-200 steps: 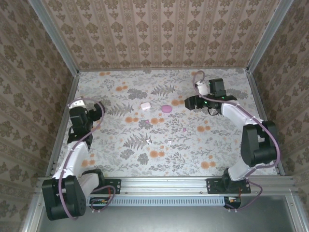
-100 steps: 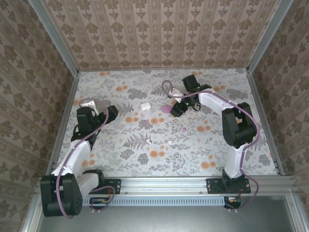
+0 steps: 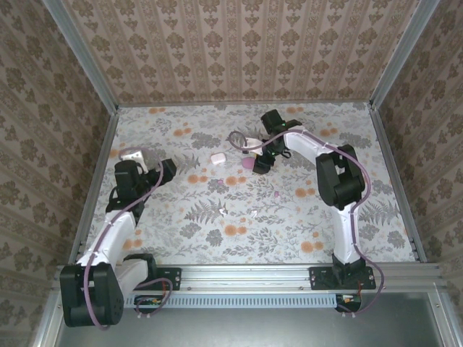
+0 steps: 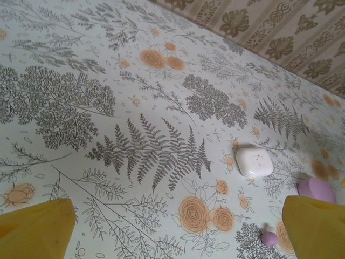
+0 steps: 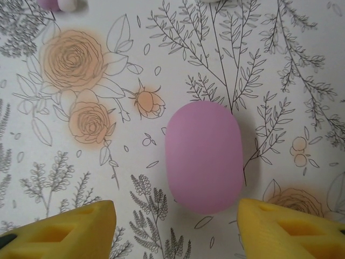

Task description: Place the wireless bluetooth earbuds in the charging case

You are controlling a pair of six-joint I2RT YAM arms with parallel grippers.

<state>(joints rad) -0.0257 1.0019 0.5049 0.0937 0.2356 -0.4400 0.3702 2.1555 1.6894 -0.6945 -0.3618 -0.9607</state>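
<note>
R claw [image 5: 175,232] hangs over the magenta-pink pebble-shaped plastic charging case [image 5: 204,156], yellow fingers released either side w/ gaps, prob lined up to grab it. L claw [image 4: 172,232] is spread wide, empty, at left. A tiny magenta plastic earbud [image 3: 275,194] lies loose on the floral-print counter [image 3: 181,231], near-right of that case. A white rounded plastic case [image 4: 254,162] sits left of it.

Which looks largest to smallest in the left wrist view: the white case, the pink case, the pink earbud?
1. white case: largest as seen.
2. pink case: partly hidden behind a yellow fingertip, so its rank against the white one is unsure.
3. pink earbud: clearly smallest.
</note>
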